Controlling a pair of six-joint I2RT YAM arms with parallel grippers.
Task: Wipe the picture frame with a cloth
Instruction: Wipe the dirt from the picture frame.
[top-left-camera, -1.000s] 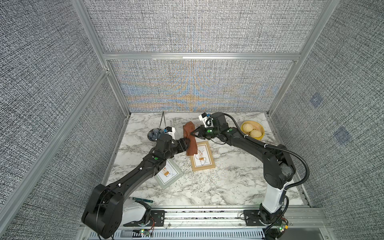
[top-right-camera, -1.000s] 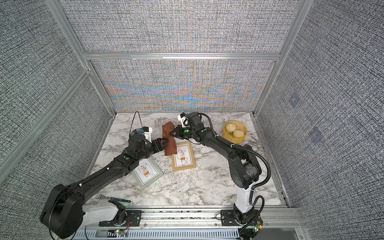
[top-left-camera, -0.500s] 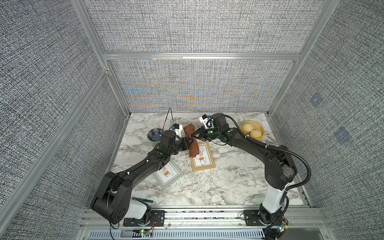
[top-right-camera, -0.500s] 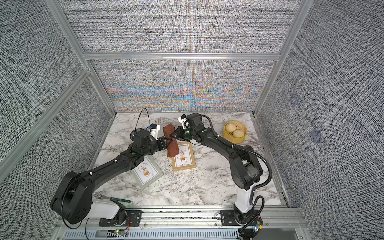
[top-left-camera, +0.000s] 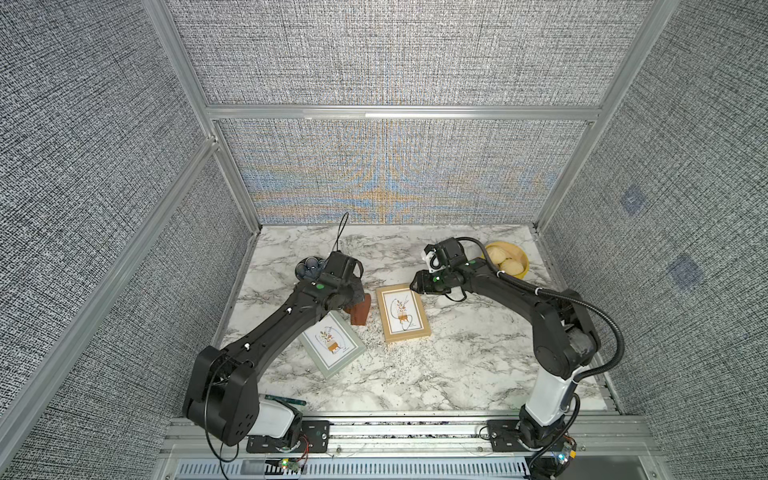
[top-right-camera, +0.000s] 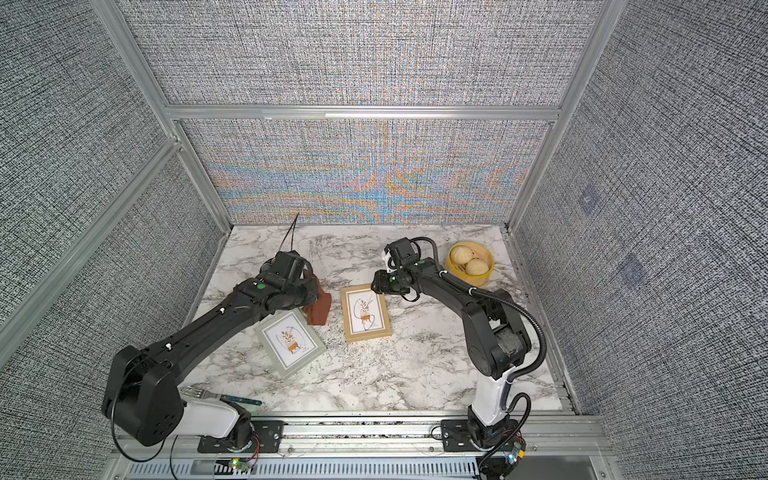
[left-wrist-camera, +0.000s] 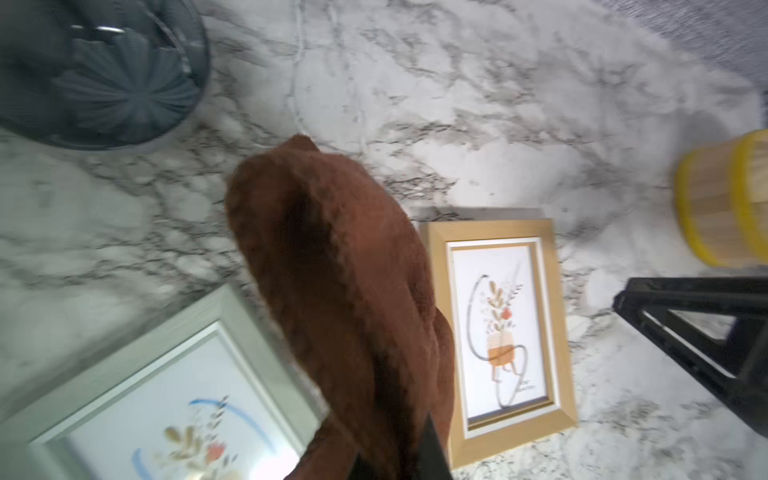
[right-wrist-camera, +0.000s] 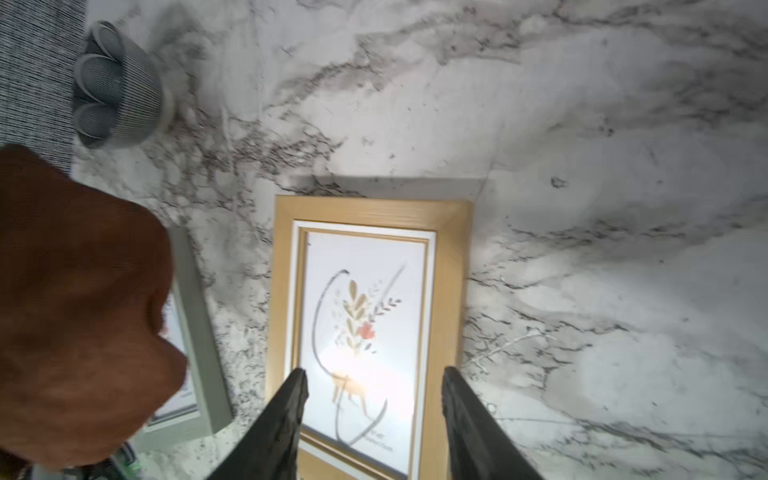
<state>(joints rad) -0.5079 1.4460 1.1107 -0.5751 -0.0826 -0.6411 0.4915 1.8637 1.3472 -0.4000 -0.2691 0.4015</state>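
hanging bunched from my left gripper (top-left-camera: 352, 297), the cloth (top-left-camera: 360, 314) sits between the grey frame (top-left-camera: 332, 343) and the wooden frame (top-left-camera: 402, 312) in both top views, low over the table (top-left-camera: 457, 353). the pick-up looks done and the wiping not yet begun. i cannot say which frame comes first. my left arm covers the grip itself and part of the bowl (top-left-camera: 308, 268). my right gripper (top-left-camera: 417, 286) hovers at the wooden frame's far end.

left wrist view: the cloth (left-wrist-camera: 345, 299) fills the middle, clamped tight against one dark finger (left-wrist-camera: 432, 451). the other finger is lost in the folds. blur softens the grey frame (left-wrist-camera: 166, 374), so i cannot tell whether the cloth touches it.

right wrist view: two fingers (right-wrist-camera: 291, 407) stand well apart over the wooden frame (right-wrist-camera: 365, 316), holding nothing. the cloth (right-wrist-camera: 79, 307) blocks most of the grey frame (right-wrist-camera: 195, 332).
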